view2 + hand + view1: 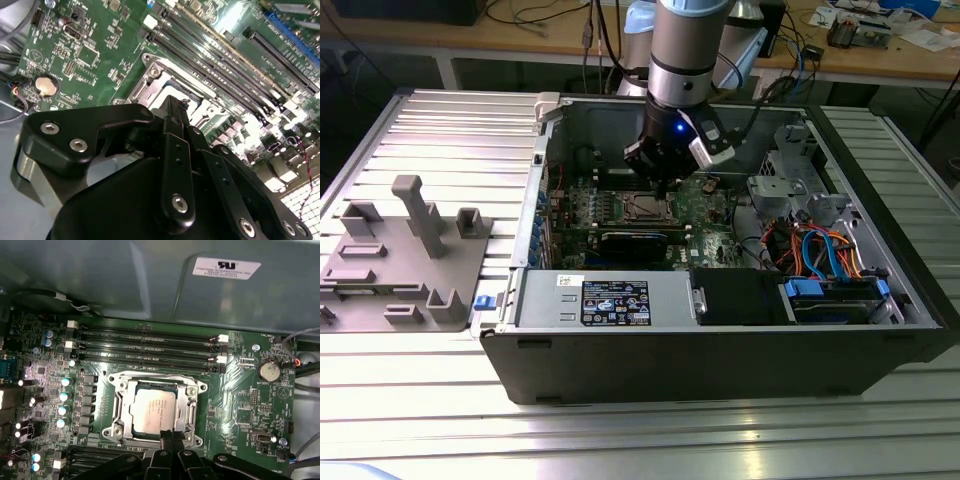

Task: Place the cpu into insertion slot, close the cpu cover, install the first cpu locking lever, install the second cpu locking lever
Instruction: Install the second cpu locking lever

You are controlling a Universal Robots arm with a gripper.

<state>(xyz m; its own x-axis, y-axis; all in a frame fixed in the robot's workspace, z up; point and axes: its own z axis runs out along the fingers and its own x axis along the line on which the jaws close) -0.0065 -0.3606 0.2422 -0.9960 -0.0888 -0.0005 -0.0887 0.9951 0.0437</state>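
Observation:
The cpu, a silvery square chip, lies flat in the insertion slot on the green board. The cpu cover, a thin metal frame, lies down around the chip's edges. My gripper is shut, its two black fingertips pressed together at the cover's near edge, touching or just above it; nothing shows between them. In the exterior view the gripper hangs inside the open computer case, right over the slot. The second wrist view looks past the gripper to the slot.
Long memory slots run beside the socket, and a coin battery sits off to one side. A black card, the grey power supply and coloured cables crowd the case. A grey fixture stands at the exterior view's left.

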